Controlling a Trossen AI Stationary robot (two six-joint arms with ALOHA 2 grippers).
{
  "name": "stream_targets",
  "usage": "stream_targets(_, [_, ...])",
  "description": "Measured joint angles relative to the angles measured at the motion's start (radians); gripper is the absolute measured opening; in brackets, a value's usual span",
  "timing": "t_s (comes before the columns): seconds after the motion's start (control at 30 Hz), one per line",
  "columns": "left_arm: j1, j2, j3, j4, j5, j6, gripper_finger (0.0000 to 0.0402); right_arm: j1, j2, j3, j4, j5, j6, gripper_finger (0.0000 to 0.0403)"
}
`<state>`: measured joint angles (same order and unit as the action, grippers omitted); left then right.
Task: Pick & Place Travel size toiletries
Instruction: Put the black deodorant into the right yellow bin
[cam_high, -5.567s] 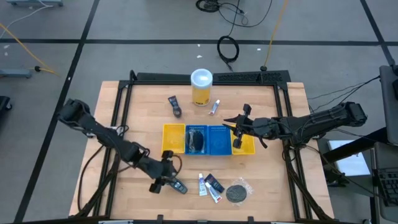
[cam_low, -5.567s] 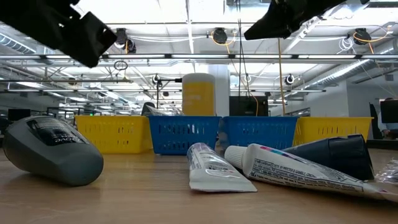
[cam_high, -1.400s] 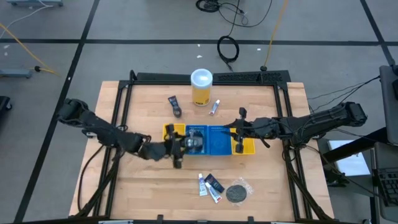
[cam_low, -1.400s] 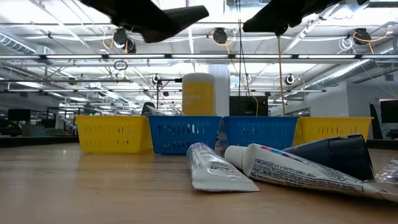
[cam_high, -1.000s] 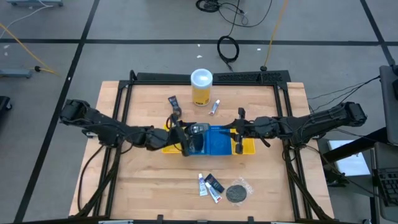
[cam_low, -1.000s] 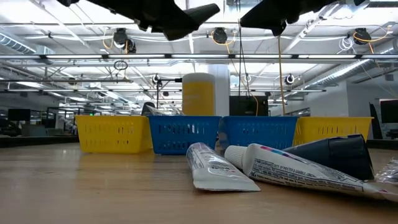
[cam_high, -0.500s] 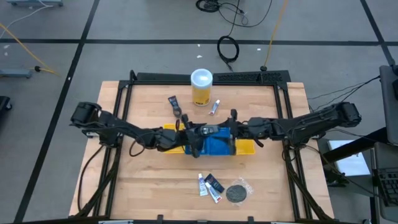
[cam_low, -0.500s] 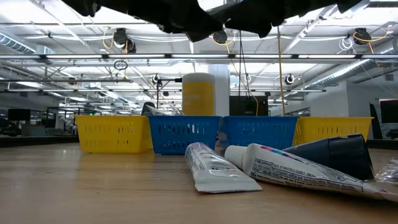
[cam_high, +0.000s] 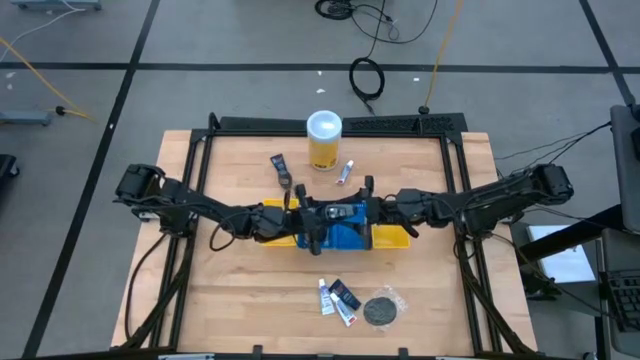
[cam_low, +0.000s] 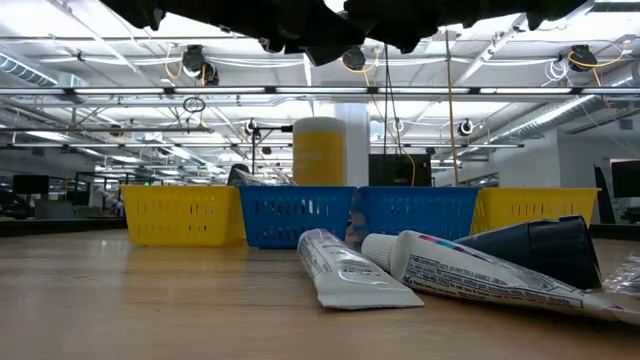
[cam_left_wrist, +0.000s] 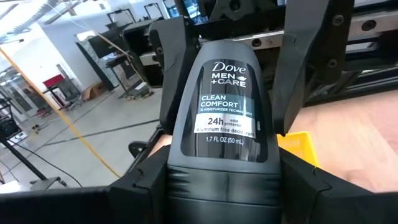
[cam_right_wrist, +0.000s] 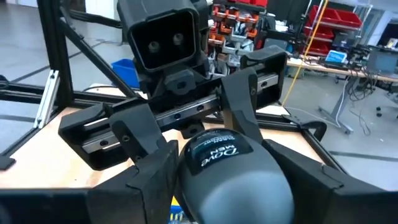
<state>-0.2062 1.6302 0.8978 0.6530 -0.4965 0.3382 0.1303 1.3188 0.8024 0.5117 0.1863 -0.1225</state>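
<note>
- Travel size toiletries, and the one in play is the dark roll-on deodorant, up in the air over the row of trays at mid-worktop, right between the two arms.
- The left end effector is clenched on the base end of the deodorant; the left wrist view shows the bottle nested squarely between its fingers, label facing the camera.
- The right end effector is nose to nose with it and straddles the deodorant's other end. Whether it has a real hold or merely flanks the bottle, I cannot tell.
- It reads as a hand-over in mid-air, so this piece is picked but not yet placed.
- What already lies in the trays is hidden under the two arms, so no count there.
- Left to do, on the near side of the worktop: a white tube, a dark tube with another white tube beside it, and the round black disc in clear wrap.
- At the back, near the yellow canister, a short dark tube and a little white tube wait too.
- My call: early to middle of the job, with six loose pieces plus the one aloft.
</note>
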Motion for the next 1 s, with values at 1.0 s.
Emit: stream_targets(1.0, [0.000,0.000,-0.002,-0.004,0.001,0.005,0.0205,0.000,0.000,0.000,-0.025,-0.035,-0.044,0.0189])
